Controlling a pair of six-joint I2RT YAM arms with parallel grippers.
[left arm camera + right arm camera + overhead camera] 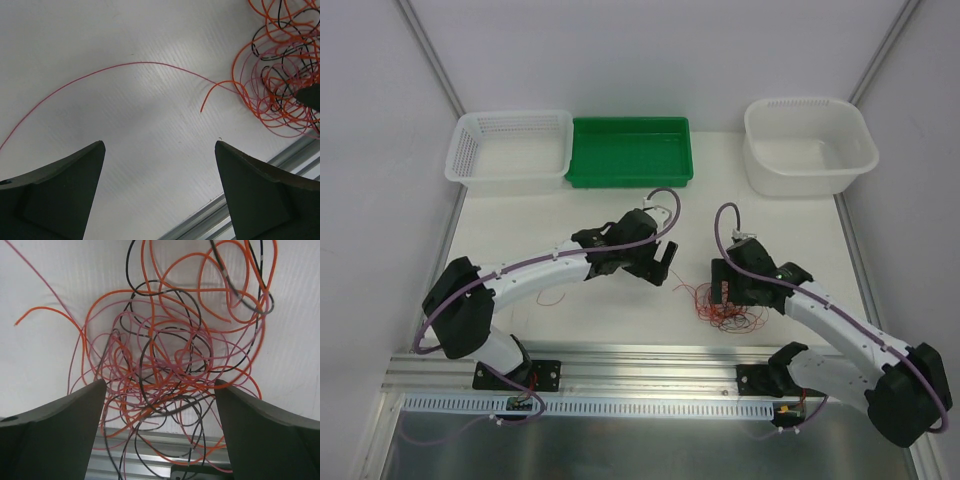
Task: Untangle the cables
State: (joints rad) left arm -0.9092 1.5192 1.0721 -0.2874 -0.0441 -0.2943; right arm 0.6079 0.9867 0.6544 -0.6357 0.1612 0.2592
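Note:
The cables [728, 308] lie as a fist-sized tangle of orange, pink and black wires on the white table near its front edge. My right gripper [722, 292] hovers just over the tangle, open. In the right wrist view the tangle [170, 357] fills the space in front of the open gripper [160, 382], and some loops hang over the rail. My left gripper [665, 264] is open and empty, left of the tangle. In the left wrist view the gripper [160, 144] is over bare table, the tangle [285, 65] is at the upper right, and one long pink wire [125, 65] arcs away to the left.
A white mesh basket [510, 150], a green tray [630, 152] and a white tub [810, 148] stand along the back. An aluminium rail [650, 362] runs along the front edge. A thin red wire loop [552, 298] lies by the left arm.

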